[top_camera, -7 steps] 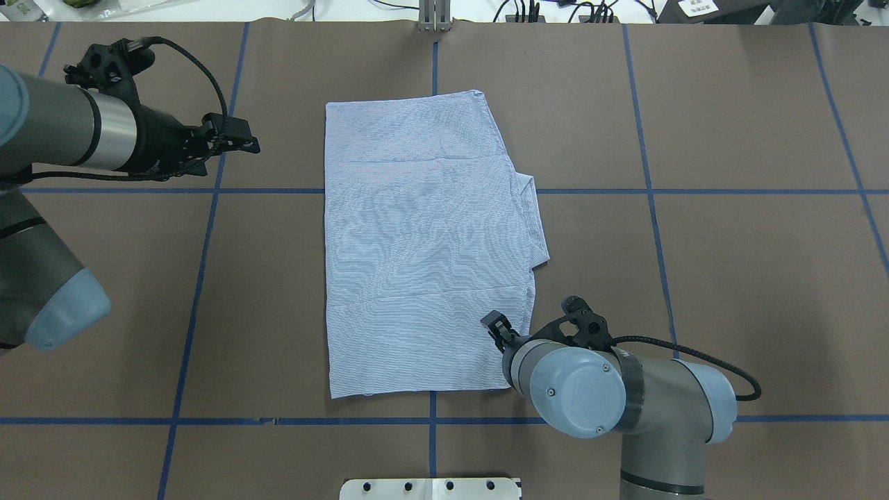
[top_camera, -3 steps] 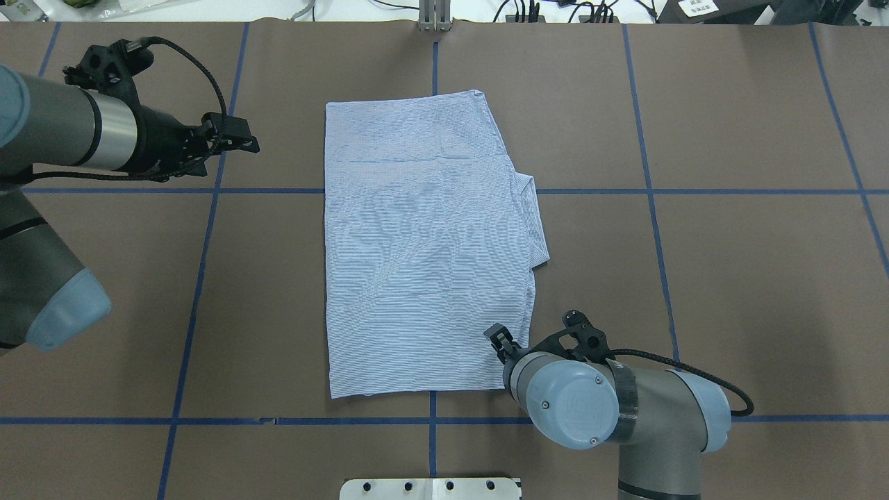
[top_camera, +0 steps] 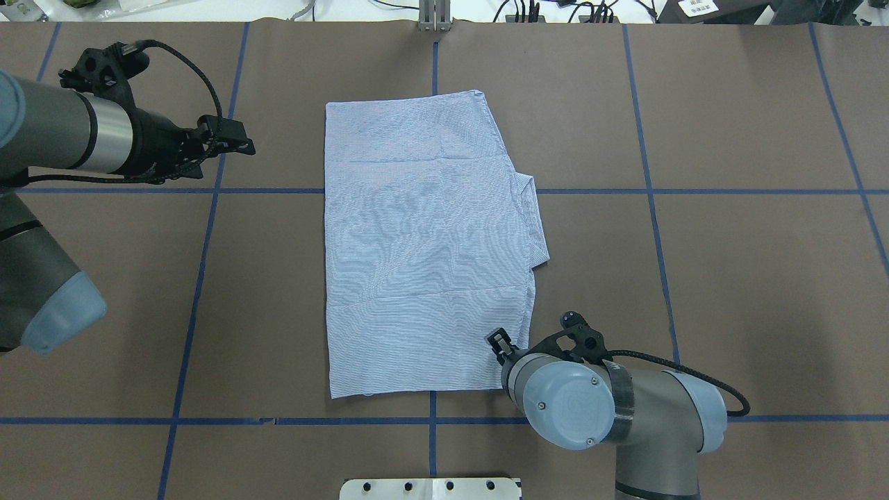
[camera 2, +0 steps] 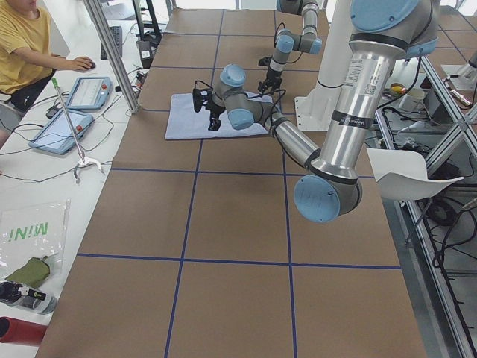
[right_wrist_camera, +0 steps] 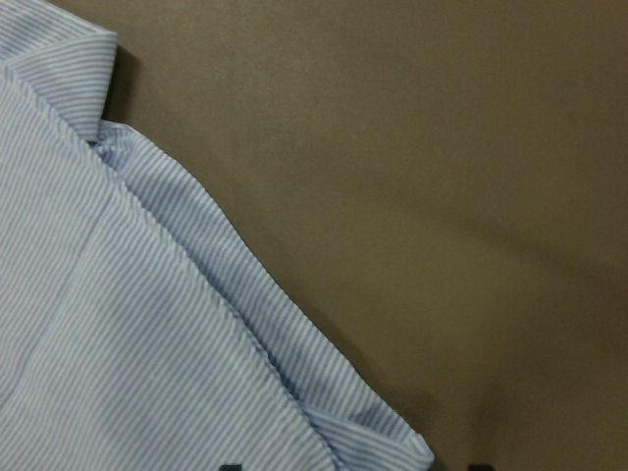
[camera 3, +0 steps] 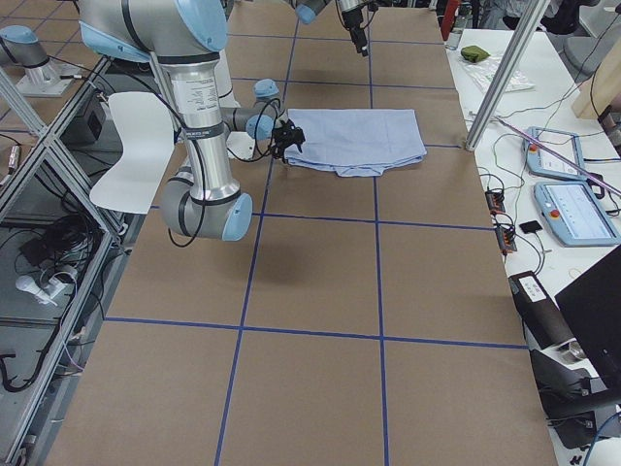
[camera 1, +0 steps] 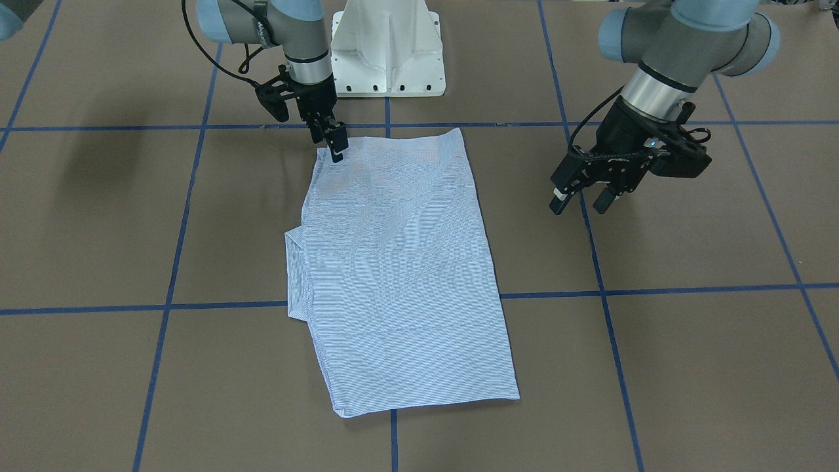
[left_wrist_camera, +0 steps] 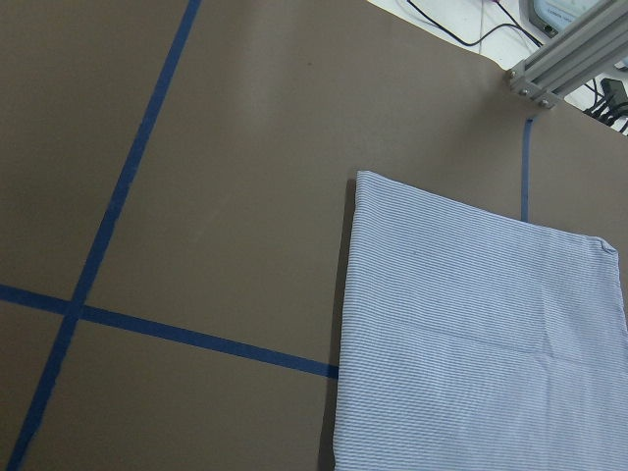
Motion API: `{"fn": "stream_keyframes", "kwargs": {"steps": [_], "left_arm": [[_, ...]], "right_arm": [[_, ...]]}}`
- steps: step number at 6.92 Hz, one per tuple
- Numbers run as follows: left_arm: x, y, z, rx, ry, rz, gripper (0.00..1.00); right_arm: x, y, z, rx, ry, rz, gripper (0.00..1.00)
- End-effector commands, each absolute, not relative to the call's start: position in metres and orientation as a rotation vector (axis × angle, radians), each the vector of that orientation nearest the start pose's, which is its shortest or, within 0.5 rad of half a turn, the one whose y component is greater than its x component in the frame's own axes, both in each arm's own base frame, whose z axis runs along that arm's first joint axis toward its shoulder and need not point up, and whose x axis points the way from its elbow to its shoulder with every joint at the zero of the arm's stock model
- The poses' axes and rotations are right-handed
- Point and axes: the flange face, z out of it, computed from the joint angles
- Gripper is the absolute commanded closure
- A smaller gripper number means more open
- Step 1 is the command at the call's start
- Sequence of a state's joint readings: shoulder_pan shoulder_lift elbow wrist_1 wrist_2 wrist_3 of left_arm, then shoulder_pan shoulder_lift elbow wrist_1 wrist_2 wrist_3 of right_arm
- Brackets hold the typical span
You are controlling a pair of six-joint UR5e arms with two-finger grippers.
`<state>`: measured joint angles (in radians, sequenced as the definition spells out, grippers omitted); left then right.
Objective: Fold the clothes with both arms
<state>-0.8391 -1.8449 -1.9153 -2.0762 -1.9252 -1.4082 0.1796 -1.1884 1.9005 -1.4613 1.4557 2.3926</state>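
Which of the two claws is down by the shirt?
The right gripper, low at the corner of the shirt nearest the robot. The left gripper hangs over bare table, clear of the shirt.

You'll see a brown paper-covered table [top_camera: 750, 278] marked into squares by blue tape lines [top_camera: 653, 191]. A silver aluminium post [camera 2: 113, 60] stands at its edge beside the white side bench [camera 2: 30, 186]. On that bench lie two blue-grey tablet-like pendants [camera 2: 91, 91], a clear plastic bag with green lettering [camera 2: 30, 235] and a small green pouch [camera 2: 26, 270]. A person in a yellow shirt [camera 2: 22, 37] sits there.
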Motion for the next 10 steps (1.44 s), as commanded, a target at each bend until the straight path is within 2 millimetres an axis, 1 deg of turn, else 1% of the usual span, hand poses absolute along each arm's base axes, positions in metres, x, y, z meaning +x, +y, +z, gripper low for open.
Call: {"fn": "stream_keyframes", "kwargs": {"steps": [1,2,3,4,5,6,7,8,9,10], "left_arm": [[0.302,-0.484,0.295,0.257,1.134,-0.399,0.01],[0.301,-0.484,0.294,0.259,1.135,-0.4,0.01],[0.301,-0.484,0.294,0.258,1.136,-0.402,0.01],[0.299,-0.481,0.293,0.259,1.14,-0.402,0.01],[0.296,-0.479,0.291,0.262,1.144,-0.4,0.01],[0.296,-0.478,0.294,0.259,1.14,-0.402,0.01],[0.297,-0.478,0.294,0.244,1.143,-0.42,0.01],[0.302,-0.475,0.293,0.207,1.157,-0.46,0.02],[0.309,-0.462,0.283,0.164,1.199,-0.49,0.02],[0.366,-0.419,0.281,0.081,1.228,-0.528,0.01]], "right_arm": [[-0.562,-0.249,0.297,-0.162,-0.844,0.986,0.23],[-0.562,-0.248,0.293,-0.165,-0.851,0.984,0.46],[-0.562,-0.249,0.293,-0.165,-0.853,0.985,0.79],[-0.563,-0.249,0.294,-0.164,-0.851,0.984,0.85],[-0.561,-0.249,0.288,-0.167,-0.863,0.981,1.0],[-0.559,-0.251,0.287,-0.169,-0.864,0.981,1.0],[-0.553,-0.253,0.28,-0.19,-0.875,0.979,1.0],[-0.544,-0.251,0.274,-0.213,-0.887,0.975,1.0],[-0.542,-0.251,0.269,-0.217,-0.896,0.975,1.0],[-0.535,-0.25,0.267,-0.216,-0.895,0.977,1.0]]}}
